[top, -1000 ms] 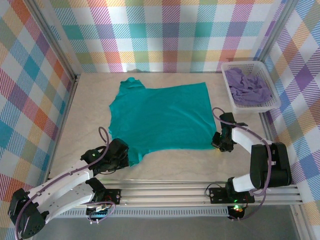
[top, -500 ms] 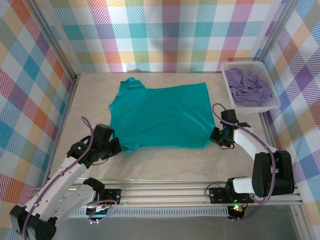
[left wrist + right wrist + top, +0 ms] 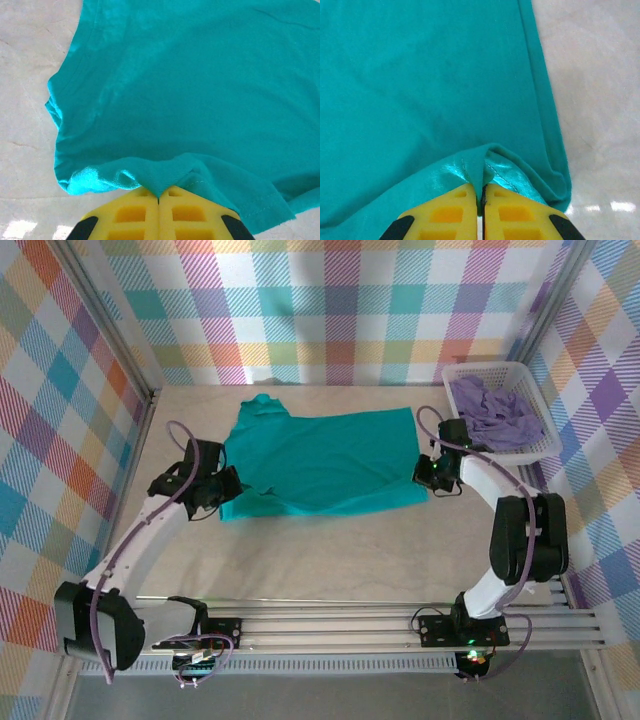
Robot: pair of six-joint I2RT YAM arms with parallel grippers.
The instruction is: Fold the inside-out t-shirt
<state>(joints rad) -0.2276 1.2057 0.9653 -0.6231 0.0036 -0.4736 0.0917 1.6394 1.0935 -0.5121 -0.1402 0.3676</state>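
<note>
A teal-green soft cotton t-shirt (image 3: 320, 455) lies mid-table on a pale marble-patterned tabletop (image 3: 330, 560), seen from above, with its near edge doubled back onto itself. The left gripper (image 3: 224, 490) is at the shirt's near left corner and the right gripper (image 3: 427, 472) is at its near right corner.

The wrist cameras show the grip up close. Each gripper's yellow fingers (image 3: 131, 214) are pressed together with a ridge of teal hem pinched between them.

Compared with a second ago, both arms reach farther from their bases. The near hem has travelled toward the far side, so the cloth looks shallower.

A white plastic basket (image 3: 490, 365) holding a lavender-purple garment (image 3: 490, 418) stands at the far right. Pastel plaid walls (image 3: 330, 310) surround the table.
</note>
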